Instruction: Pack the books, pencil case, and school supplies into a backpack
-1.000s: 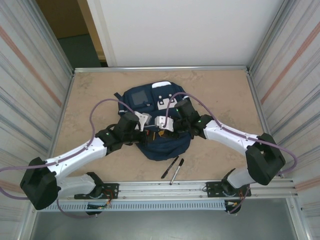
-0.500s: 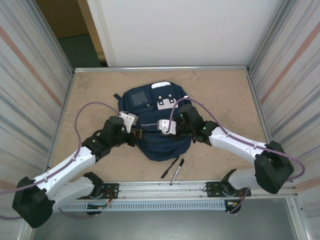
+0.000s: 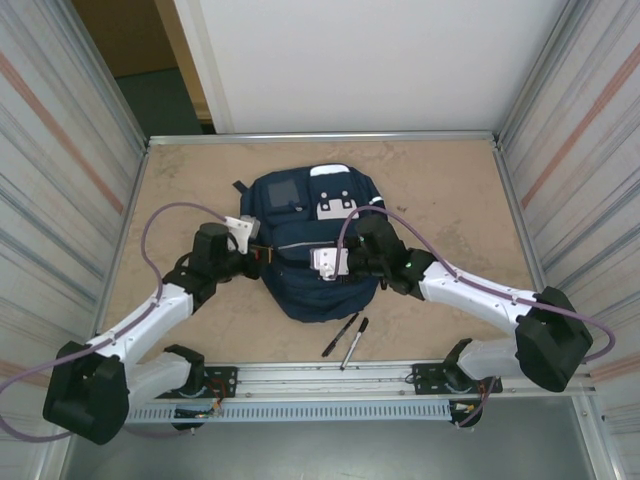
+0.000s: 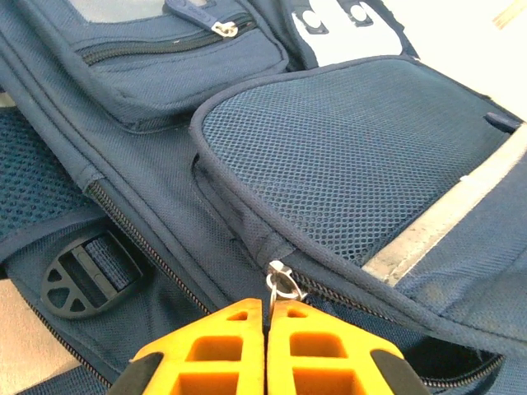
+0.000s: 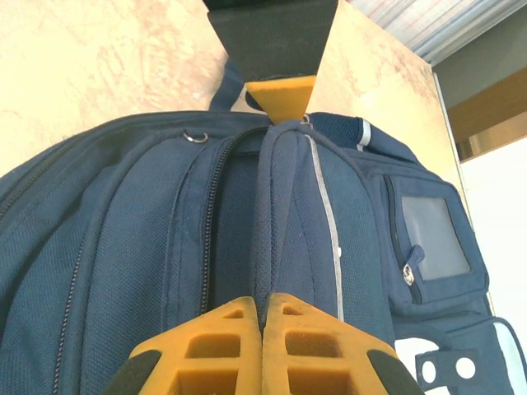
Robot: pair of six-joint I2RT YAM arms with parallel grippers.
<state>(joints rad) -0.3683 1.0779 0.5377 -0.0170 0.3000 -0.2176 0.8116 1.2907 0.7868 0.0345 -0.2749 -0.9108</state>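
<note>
The navy backpack point(image 3: 318, 285) lies flat in the middle of the table. My left gripper point(image 3: 262, 258) is at its left side, shut on the metal zipper pull point(image 4: 286, 283) of the main zip; the orange fingertips point(image 4: 239, 329) pinch the ring. My right gripper point(image 3: 337, 266) sits over the bag's middle, shut on a raised ridge of backpack fabric point(image 5: 272, 230). A black pen and a white pen of the school supplies lie on the table just in front of the bag. The books and the pencil case are out of view.
A metal rail point(image 3: 330, 372) runs along the near edge, right in front of the pens. Corrugated walls point(image 3: 60, 170) close in both sides. A black strap buckle point(image 4: 82, 276) lies left of the zip. Bare tabletop point(image 3: 450, 190) spreads right of and behind the bag.
My left gripper has moved left along the bag with the zipper pull. My right gripper has shut on the fabric ridge. The pens have stayed put.
</note>
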